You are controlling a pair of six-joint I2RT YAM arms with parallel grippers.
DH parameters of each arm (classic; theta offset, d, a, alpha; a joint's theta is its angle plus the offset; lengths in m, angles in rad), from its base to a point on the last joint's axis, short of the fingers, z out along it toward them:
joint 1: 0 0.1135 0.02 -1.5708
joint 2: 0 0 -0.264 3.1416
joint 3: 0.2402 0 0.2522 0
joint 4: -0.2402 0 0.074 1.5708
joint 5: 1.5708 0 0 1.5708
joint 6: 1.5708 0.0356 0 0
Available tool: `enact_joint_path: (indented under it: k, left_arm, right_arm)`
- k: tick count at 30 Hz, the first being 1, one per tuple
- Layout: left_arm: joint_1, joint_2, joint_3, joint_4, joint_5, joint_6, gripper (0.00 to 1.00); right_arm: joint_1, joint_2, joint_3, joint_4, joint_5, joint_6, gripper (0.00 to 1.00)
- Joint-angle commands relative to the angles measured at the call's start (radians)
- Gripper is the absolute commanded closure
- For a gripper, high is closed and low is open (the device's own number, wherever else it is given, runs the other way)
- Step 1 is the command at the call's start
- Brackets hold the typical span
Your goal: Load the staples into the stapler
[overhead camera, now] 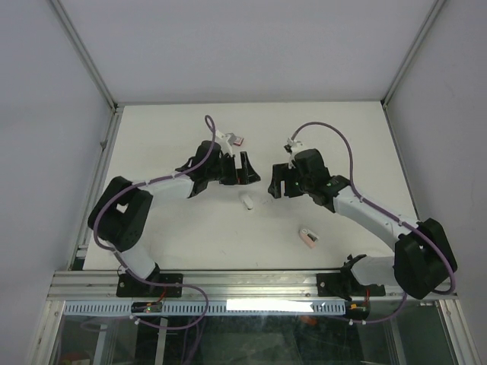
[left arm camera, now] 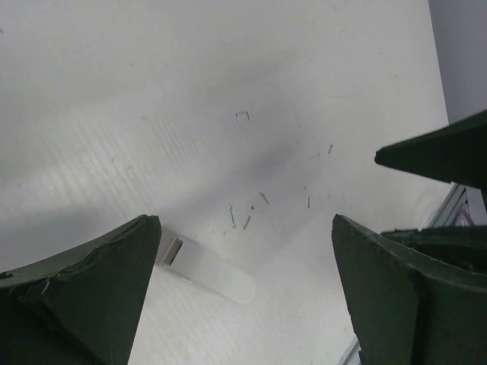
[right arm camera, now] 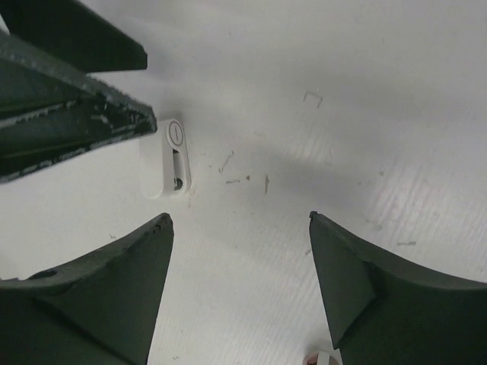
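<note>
Left pincer [left arm camera: 245, 226]: wide, empty.
Right pincer [right arm camera: 240, 220]: wide, empty.
Stapler [right arm camera: 173, 156]: on counter [overhead camera: 198, 243], between both pincers.
Staples [left arm camera: 247, 221]: loose bits scattered beside it.
Staple box [overhead camera: 307, 238]: apart, nearer the left arm.
Progress: loading apparently all left to do.

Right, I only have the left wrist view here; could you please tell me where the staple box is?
Observer: The red-pink box lies on the table, farther from the arm bases than the white stapler, on the left arm's side.
Operator: Thanks. Is the right gripper carrying anything?
Observer: No, its fingers are spread and empty.
Operator: What marks the stapler's far end?
Observer: A round marking with a line, close beside the left gripper.
</note>
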Motion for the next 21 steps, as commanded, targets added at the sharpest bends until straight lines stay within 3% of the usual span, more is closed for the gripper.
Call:
enact_joint_path:
  k: [1,9,21]
  left_arm:
    - [-0.011,0.117,0.116,0.038,0.067,0.058,0.03]
    - [-0.025,0.228,0.191,-0.033,0.119,0.067,0.03]
    - [-0.028,0.199,0.095,-0.055,0.185,0.068,0.02]
  right_arm:
    - [-0.012,-0.094,-0.076,0.088,-0.03,0.078,0.25]
    - [-0.017,-0.176,-0.143,0.099,-0.009,0.116,0.25]
    - [-0.023,-0.207,-0.152,0.102,0.013,0.128,0.25]
